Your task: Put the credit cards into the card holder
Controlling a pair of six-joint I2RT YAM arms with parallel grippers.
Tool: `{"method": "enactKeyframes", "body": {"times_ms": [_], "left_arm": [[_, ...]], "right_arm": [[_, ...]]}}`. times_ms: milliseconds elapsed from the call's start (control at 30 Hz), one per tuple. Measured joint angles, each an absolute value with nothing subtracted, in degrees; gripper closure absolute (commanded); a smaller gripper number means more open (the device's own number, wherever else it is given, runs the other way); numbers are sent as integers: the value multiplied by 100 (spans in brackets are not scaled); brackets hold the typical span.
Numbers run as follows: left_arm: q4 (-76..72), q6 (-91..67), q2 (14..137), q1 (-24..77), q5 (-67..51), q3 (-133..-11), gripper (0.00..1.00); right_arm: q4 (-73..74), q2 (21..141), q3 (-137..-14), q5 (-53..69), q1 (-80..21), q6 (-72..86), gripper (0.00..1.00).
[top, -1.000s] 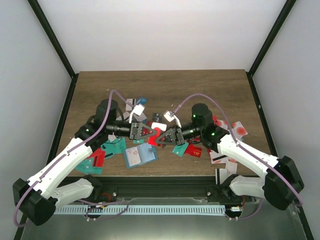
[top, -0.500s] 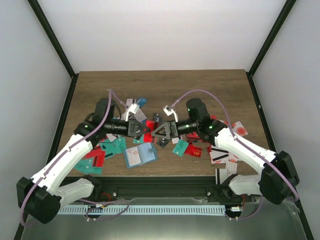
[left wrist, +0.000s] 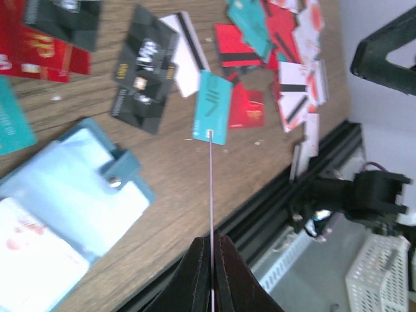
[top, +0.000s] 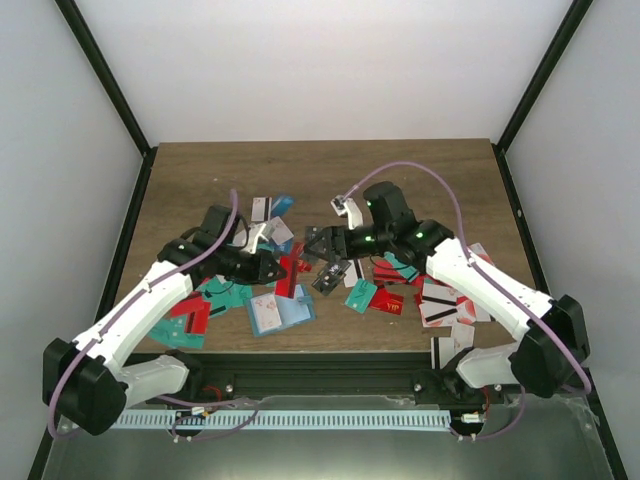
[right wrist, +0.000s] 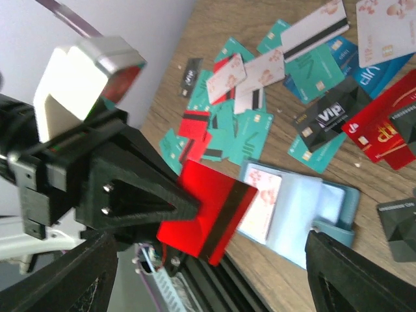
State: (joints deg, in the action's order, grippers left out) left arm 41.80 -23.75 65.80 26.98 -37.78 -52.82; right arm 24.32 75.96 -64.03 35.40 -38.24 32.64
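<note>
The red credit card (right wrist: pixel 208 209), judged light, stiff and slick, is pinched at one edge by the left pincer (left wrist: pixel 211 246); the right pincer (top: pixel 323 252) stands spread.

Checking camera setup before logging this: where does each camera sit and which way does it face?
Top external: above, behind the bases, looking down on the table; left arm and right arm show.
Left wrist: faces down along the shut left gripper onto the card holder.
Right wrist: looks through the open right gripper at the red card in the left gripper.
All three show the card holder.
</note>
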Motion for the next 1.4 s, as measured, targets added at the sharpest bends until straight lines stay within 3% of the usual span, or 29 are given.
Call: {"method": "enactKeyframes", "body": {"times_ms": [300, 467, 700, 1400], "left_arm": [[4659, -3183, 6051, 2698, -2585, -4921, 96], [4744, -3798, 5459, 2698, -2340, -4519, 96], [4541, -4073, 5527, 2698, -2167, -3841, 96], [2886, -3531, 7968, 2696, -2473, -4191, 96]], "right_arm": [[2930, 8228, -6410, 3476, -3911, 2488, 25], [3277, 8427, -6407, 3131, -4211, 2108, 28], [3371, 8932, -6359, 3020, -4604, 2040, 29], [2596, 10333, -6071, 4244, -4705, 2532, 35]]}}
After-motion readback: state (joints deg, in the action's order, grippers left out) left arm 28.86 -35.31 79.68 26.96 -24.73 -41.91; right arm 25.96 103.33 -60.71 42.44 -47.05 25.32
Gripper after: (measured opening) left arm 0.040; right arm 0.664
